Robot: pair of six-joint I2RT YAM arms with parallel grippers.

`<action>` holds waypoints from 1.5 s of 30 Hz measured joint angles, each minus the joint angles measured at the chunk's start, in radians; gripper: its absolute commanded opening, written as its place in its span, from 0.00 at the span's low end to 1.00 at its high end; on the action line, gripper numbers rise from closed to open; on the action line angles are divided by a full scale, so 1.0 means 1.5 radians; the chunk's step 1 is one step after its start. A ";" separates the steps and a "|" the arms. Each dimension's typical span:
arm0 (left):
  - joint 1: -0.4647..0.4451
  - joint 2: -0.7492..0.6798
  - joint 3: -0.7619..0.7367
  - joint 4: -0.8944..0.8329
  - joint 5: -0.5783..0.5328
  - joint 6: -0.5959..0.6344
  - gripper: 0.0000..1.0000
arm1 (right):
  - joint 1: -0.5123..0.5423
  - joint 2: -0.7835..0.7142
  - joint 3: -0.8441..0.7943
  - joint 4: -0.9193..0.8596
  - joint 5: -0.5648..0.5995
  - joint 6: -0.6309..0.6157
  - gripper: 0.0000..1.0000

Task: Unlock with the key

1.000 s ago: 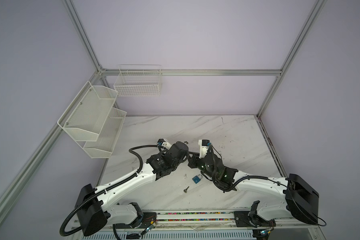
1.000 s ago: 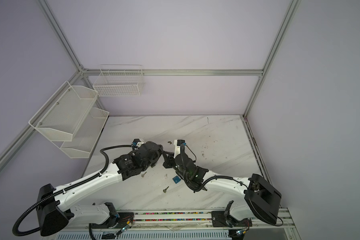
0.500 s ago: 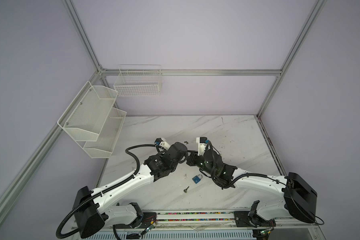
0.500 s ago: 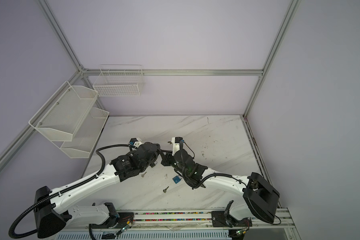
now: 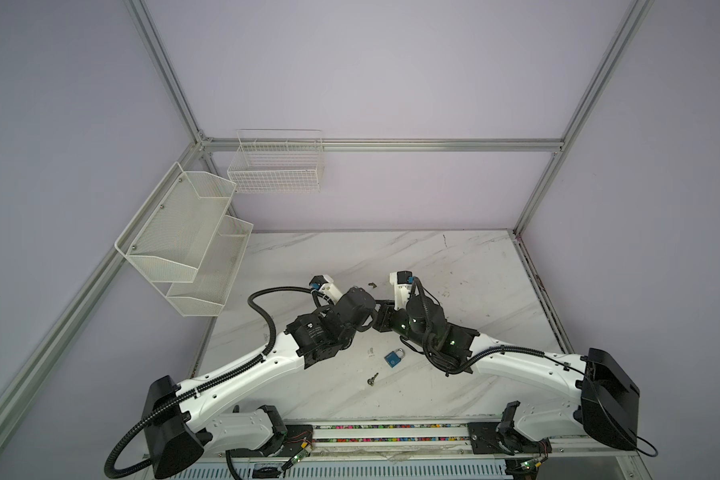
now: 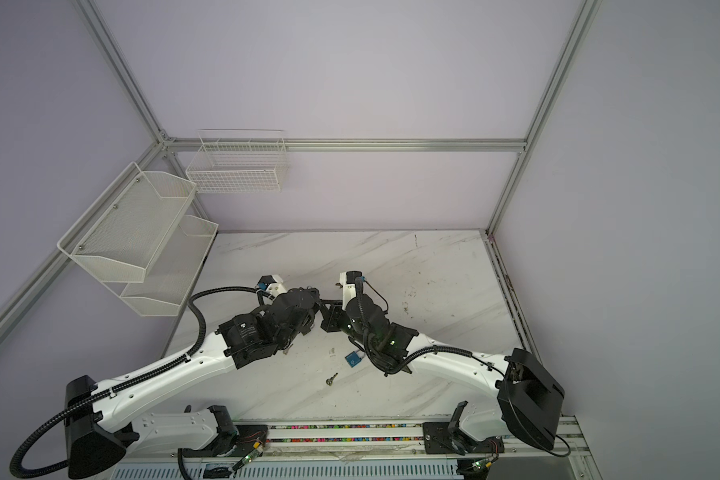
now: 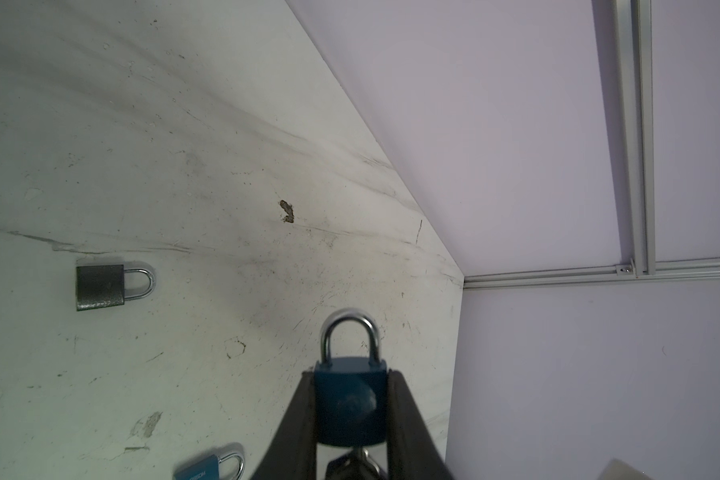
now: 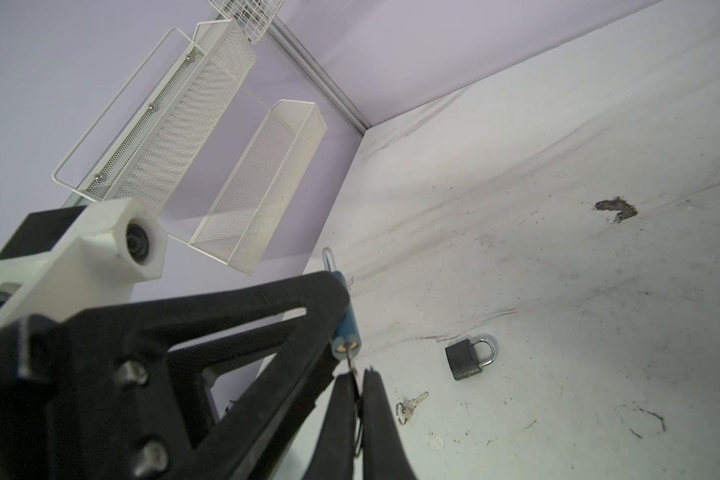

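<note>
so the key (image 8: 352,360) is pinched tight in the right gripper (image 8: 357,374), mid-air, blade in line with the blue padlock (image 7: 348,407) and poking its bottom. The left gripper (image 7: 350,376) clamps that padlock. Three padlocks total: the grey padlock (image 7: 100,286) and lighter-blue lock (image 7: 208,465) lie on the table (image 7: 142,124), a loose key (image 8: 410,405) by the grey one.

You're ringed by pale lilac walls (image 5: 391,75) framed with aluminium rails (image 5: 391,145), over a scuffed white marble tabletop (image 5: 466,257), a two-tier mesh shelf (image 5: 175,232) on the left wall, a wire basket (image 5: 275,174) on the back wall.

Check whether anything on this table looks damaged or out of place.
The white marbled tabletop has a dark gouged patch near its middle, with scuff marks nearby. Nothing else stands out.
</note>
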 measured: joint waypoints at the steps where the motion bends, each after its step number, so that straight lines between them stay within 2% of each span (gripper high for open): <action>1: -0.001 -0.003 -0.001 0.002 0.003 0.001 0.00 | 0.001 -0.003 0.000 -0.003 0.001 -0.005 0.00; 7: -0.001 -0.009 -0.001 0.007 0.014 0.019 0.00 | 0.001 -0.006 0.011 -0.020 0.001 -0.032 0.00; 13: -0.002 -0.026 -0.002 0.003 0.021 0.031 0.00 | -0.004 -0.006 0.028 -0.031 -0.032 -0.015 0.00; 19: -0.007 -0.047 -0.006 0.008 0.023 0.033 0.00 | 0.018 -0.006 0.065 -0.082 0.017 -0.057 0.00; 28: -0.014 -0.056 -0.020 -0.006 0.006 0.040 0.00 | 0.015 -0.003 0.061 -0.097 -0.019 -0.056 0.00; 37: 0.017 -0.068 -0.030 0.008 0.046 0.041 0.00 | 0.012 -0.002 0.047 -0.077 -0.030 -0.062 0.00; 40: 0.022 -0.067 -0.030 0.010 0.051 0.036 0.00 | 0.010 -0.001 0.047 -0.078 -0.030 -0.062 0.03; 45: 0.026 -0.061 -0.030 0.010 0.051 0.030 0.00 | 0.008 -0.001 0.042 -0.078 -0.030 -0.058 0.13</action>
